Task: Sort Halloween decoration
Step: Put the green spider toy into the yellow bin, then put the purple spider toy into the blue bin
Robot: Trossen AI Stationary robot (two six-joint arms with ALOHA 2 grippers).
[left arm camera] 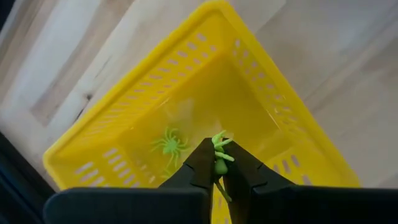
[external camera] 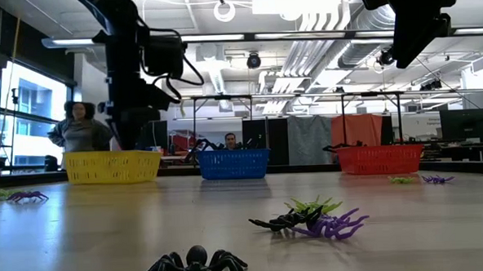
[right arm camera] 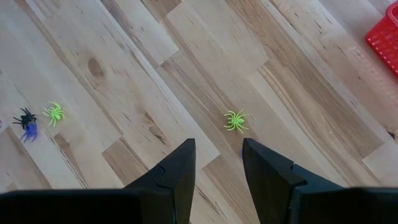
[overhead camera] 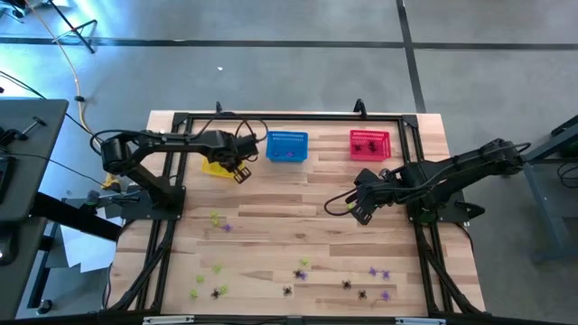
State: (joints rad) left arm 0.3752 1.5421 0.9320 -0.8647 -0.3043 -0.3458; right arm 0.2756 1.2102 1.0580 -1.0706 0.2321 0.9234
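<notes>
1. Your left gripper (overhead camera: pixel 242 171) hangs over the yellow basket (overhead camera: pixel 217 168) at the table's (overhead camera: pixel 271 217) far left; the left wrist view looks down into that basket (left arm camera: pixel 205 81)

2. Its fingers (left arm camera: pixel 202 165) are pinched on a green spider (left arm camera: pixel 219 155), held above the basket floor, where another green spider (left arm camera: pixel 169 144) already lies

3. The blue basket (overhead camera: pixel 287 146) stands just right of the yellow one along the far edge, with purple spiders inside

4. The red basket (overhead camera: pixel 370 144) stands further right, well apart from the blue one, with black spiders (overhead camera: pixel 366 144) in it

5. Your right gripper (overhead camera: pixel 359 210) hovers above the table right of centre, nearer you than the red basket, fingers (right arm camera: pixel 177 171) parted and holding nothing

6. In the right wrist view a green spider (right arm camera: pixel 236 121) lies on the wood just ahead of that gap, and a second green one (right arm camera: pixel 54 112) sits beside a black and a purple spider well off to one side

7. Loose spiders are scattered over the near half of the table: green ones and a purple one at the left (overhead camera: pixel 217 219), a mixed group near the middle (overhead camera: pixel 301 271), purple and black ones at the right (overhead camera: pixel 379 273)

8. In the low view a black spider (external camera: pixel 197 266) lies closest, with a black, green and purple cluster (external camera: pixel 314 216) behind it

9. People (external camera: pixel 79 126) show in the room beyond the table
</notes>
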